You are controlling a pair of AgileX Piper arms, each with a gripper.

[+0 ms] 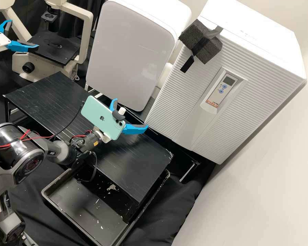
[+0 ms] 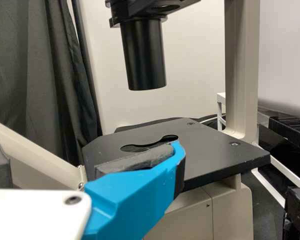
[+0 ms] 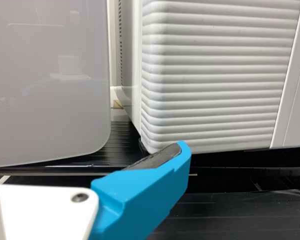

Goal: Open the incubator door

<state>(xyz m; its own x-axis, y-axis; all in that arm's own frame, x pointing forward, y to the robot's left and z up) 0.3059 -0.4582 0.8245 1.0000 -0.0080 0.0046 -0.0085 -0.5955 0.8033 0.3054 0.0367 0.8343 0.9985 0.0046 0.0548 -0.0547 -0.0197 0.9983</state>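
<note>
High view: white incubator [image 1: 270,51] at 2 o'clock, ribbed door [image 1: 202,112] shut. Dark foam block [image 1: 202,42] strapped at door's 12 o'clock edge, control panel [image 1: 223,89] on the front. Right gripper [image 1: 130,114] near the middle, fingers spread well apart, door toward its 2 to 3 o'clock. Green phone [image 1: 101,118] mounted on that arm, at the gripper's 9 o'clock. Grey-fronted white unit [image 1: 130,54] at the gripper's 12 o'clock, black tray [image 1: 46,196] at its 6 to 7 o'clock, partly under the black bench [image 1: 137,164]. Left gripper [image 1: 24,33] at 10 o'clock, fingers spread too, by the microscope [image 1: 87,37].

Left wrist view: left gripper [image 2: 85,145] spread, one finger in front of the microscope's black stage [image 2: 215,155]. Touching or not, can't tell.

Right wrist view: right gripper [image 3: 87,150] spread, one fingertip in front of the door's lower corner, contact can't be told. Grey-fronted unit beside the incubator, apart from it.
</note>
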